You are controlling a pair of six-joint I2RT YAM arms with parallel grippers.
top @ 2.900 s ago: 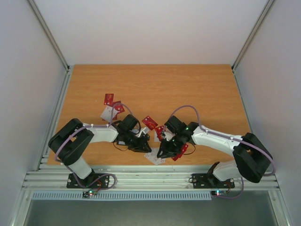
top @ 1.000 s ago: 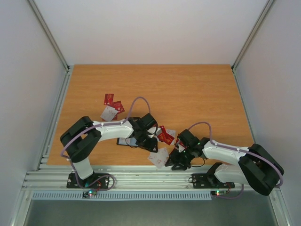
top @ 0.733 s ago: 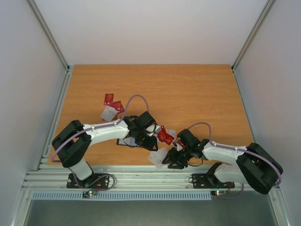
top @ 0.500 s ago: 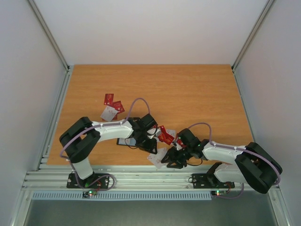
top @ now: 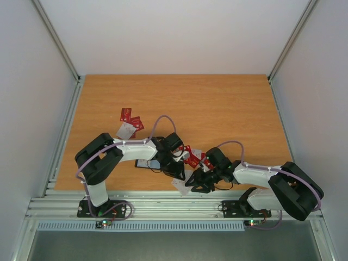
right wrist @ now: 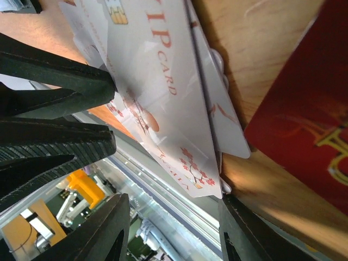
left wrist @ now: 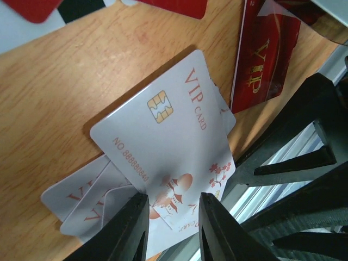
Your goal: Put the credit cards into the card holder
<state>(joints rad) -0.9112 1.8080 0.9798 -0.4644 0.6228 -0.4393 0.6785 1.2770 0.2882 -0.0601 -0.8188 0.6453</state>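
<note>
Up top, three credit cards [top: 126,130] lay left of centre, more piled low centre where both arms bent inward, black card holder [top: 145,163] beside them. Left wrist: left gripper [left wrist: 173,231], jaws part open, straddled one white card [left wrist: 163,141], not clamping. Right wrist: right gripper [right wrist: 174,239] gaped wider, empty, over that card.

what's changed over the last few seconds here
The left end effector swung right from near the card holder to the white cards at the near edge of the table, its fingers over the top one. The right end effector pulled back toward its base, then crept left to the same pile, jaws open. No grip is visible. The card holder and the far-left cards stayed put.
</note>
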